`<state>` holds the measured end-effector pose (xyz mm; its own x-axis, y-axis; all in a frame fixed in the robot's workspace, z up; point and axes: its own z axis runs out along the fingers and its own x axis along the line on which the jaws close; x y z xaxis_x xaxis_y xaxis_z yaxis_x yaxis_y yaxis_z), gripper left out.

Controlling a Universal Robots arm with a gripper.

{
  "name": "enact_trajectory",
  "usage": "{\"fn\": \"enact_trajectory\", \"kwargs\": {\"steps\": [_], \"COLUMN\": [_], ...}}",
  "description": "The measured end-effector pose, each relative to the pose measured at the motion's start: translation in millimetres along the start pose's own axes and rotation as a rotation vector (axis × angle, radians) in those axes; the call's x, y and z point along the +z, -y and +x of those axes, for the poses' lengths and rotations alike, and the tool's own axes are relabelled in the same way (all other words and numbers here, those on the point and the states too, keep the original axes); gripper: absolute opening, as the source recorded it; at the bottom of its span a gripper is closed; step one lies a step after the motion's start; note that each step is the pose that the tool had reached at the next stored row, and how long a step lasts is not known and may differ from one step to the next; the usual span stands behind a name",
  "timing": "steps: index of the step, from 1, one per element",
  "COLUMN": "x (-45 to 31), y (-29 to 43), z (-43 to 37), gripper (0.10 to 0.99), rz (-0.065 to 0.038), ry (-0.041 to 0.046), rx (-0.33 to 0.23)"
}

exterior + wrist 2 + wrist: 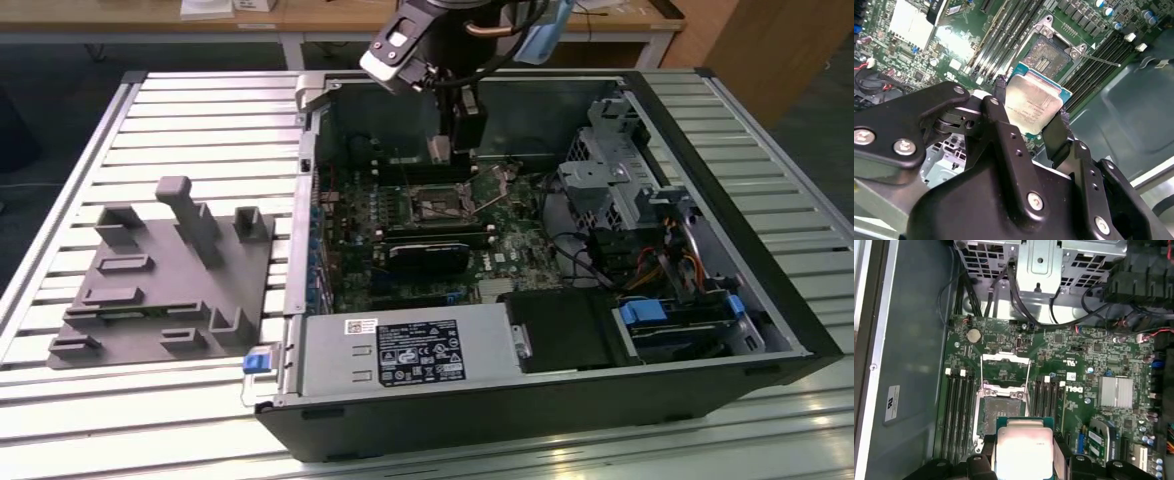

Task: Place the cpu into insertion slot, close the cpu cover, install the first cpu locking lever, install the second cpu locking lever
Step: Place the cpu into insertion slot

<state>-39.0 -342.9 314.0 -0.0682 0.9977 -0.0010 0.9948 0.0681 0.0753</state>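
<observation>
Jaws are clamped on the cpu [1031, 102] edges, with the insertion slot [1050, 52] lying open just beyond them, so I'd keep it level, match corners and lower gently.

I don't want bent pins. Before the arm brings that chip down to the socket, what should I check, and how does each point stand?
1. Small silvery square cpu clamped by the black jaws on two opposite edges: ok.
2. Square black insertion slot empty, contacts bare: ok.
3. Silvery metal-frame cpu cover swung open, off the slot: ok.
4. Thin wire locking lever released: ok.
5. Cpu squared up directly over the slot: cannot tell; it hangs in the air, not yet seated.
</observation>
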Motion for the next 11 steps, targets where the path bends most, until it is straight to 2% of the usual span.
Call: {"fn": "enact_trajectory", "kwargs": {"steps": [5,11], "x": [8.6,14.1], "y": [0.4,0.9], "z": [2.3,3.2], "gripper": [0.537,0.537], "rz": [0.0,0.0], "ry": [-0.0002,0.0001], "rx": [0.0,0.001]}}
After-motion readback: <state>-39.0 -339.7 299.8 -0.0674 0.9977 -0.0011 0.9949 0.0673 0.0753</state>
